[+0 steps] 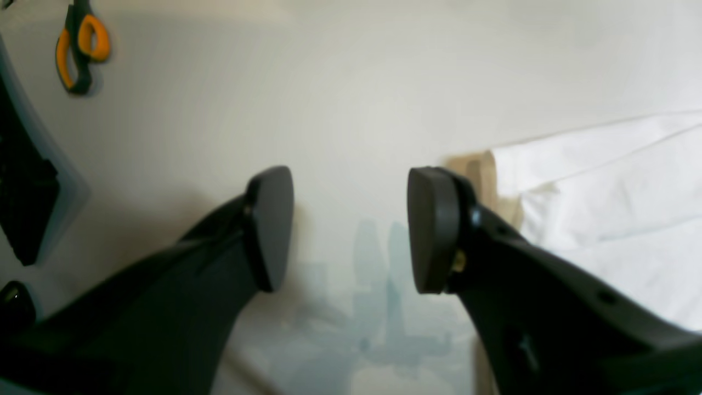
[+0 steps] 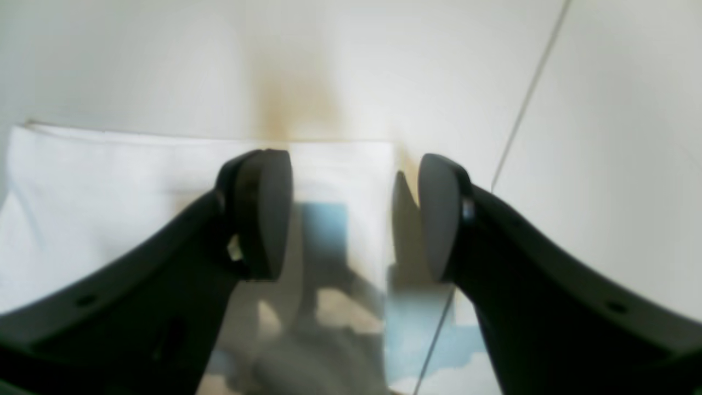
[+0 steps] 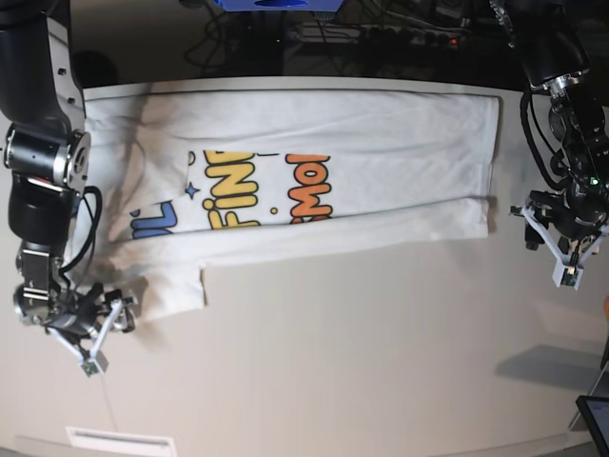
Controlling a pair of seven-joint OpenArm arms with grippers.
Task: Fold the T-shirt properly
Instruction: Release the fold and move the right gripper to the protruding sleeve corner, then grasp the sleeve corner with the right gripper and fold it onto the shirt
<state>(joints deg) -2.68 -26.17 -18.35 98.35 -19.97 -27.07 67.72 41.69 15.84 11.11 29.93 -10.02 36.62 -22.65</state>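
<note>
T-shirt flat, half-folded

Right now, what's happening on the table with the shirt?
Two arms are folding the T-shirt, which lies spread across the table with its print up and one long edge folded over. Both grippers are open and hold nothing: the left gripper sits beside the shirt's end, the right gripper near its sleeve. Scissors lie aside.

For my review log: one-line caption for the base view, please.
Half-folded T-shirt lies print-up on the table, both open grippers, left and right, at its ends.
</note>
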